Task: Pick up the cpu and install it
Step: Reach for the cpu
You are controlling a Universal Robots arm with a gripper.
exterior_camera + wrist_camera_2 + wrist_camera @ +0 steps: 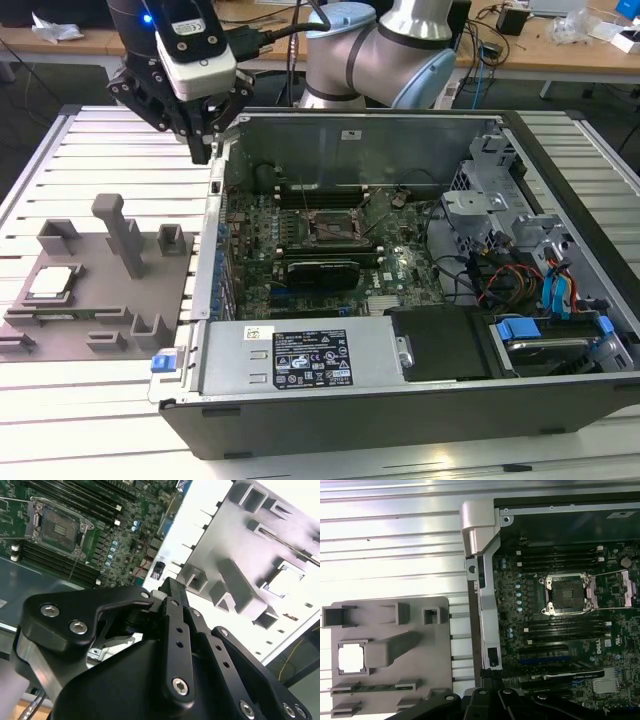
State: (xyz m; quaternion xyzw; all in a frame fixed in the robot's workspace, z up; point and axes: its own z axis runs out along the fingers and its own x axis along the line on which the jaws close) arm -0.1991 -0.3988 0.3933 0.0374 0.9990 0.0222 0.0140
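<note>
— Which step are we on?
— Reaching. Our claw (203, 151), tips together and empty, hangs over the case (400, 425) wall; the chip (52, 283) lies in the tray (110, 292) beside the case.
— So we need open tips and a level approach.

You see the gripper (172, 589), black, in the fg; its tip sits betw. the mobo (117, 550) w/ its socket frame (57, 527) and the grey fixture tray (235, 587).
</note>
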